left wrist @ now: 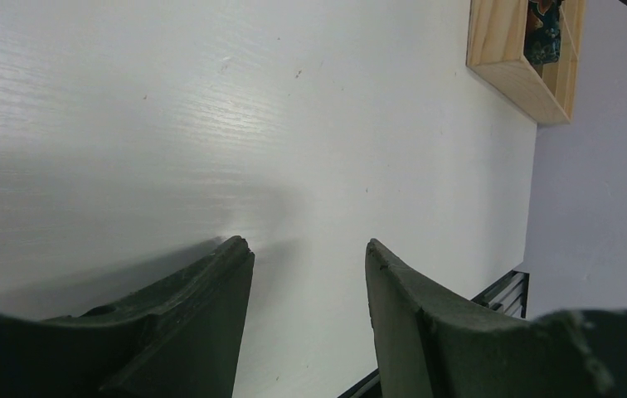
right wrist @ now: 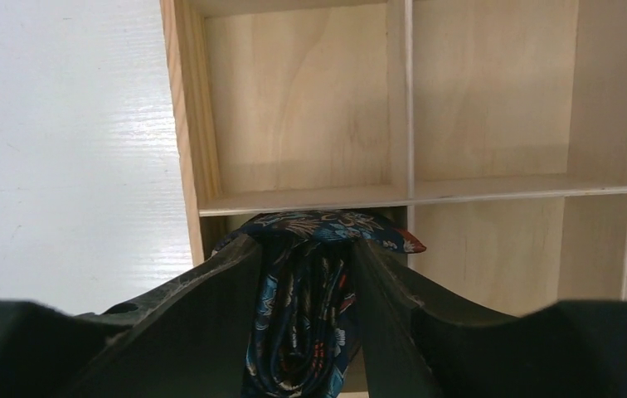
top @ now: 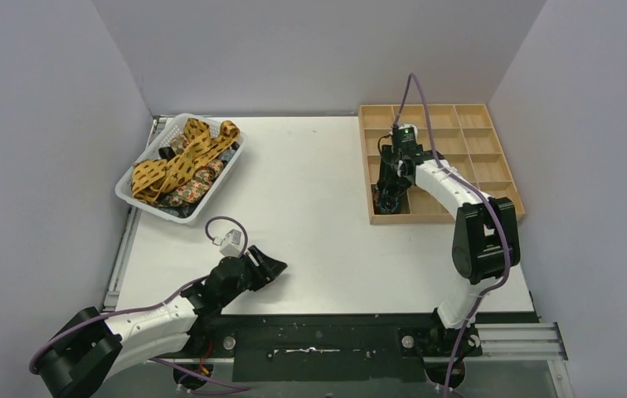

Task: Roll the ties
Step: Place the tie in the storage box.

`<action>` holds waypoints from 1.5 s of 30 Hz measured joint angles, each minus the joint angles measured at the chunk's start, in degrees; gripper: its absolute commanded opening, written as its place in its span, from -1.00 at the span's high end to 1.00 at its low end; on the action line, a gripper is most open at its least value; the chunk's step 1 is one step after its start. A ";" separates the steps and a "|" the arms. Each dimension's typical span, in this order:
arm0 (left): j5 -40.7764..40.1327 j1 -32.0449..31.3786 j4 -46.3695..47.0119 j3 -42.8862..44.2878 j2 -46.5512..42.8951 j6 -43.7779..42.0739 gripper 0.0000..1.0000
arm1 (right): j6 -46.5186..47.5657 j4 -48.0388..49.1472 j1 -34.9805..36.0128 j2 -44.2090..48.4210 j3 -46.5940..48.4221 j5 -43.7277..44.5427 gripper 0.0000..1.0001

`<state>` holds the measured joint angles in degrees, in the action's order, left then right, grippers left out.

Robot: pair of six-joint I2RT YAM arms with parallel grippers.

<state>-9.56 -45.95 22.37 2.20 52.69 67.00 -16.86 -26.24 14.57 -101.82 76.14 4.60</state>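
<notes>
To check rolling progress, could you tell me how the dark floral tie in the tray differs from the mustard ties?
The dark floral tie is rolled; the mustard ties lie loose and tangled. The dark floral tie sits in a wooden tray compartment between the fingers of the right gripper; the mustard ties lie in the white basket. Both are patterned fabric.

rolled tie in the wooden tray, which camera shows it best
Right wrist: the rolled tie sits close between the jaws, pattern clear. Left wrist catches a distant glimpse; in the top view the arm mostly hides it.
</notes>
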 measured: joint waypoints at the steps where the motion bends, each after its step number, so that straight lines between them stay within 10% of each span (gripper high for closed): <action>1: 0.00 0.00 0.00 0.00 -0.22 0.00 -0.01 | 0.33 0.02 -0.42 -0.09 0.00 -0.44 0.09; 23: 0.57 0.04 -0.72 0.44 -0.35 -0.17 -0.01 | 11.26 2.60 -4.42 0.72 -1.88 -7.65 0.25; 45: 0.72 0.07 -1.99 0.44 -2.40 -0.22 -0.01 | 14.60 -0.52 -4.52 -5.55 2.25 -7.41 1.00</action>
<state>-8.84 -45.89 20.38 2.63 50.28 66.78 -2.26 -26.76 10.04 -107.37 78.39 -2.81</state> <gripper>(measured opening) 0.505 0.053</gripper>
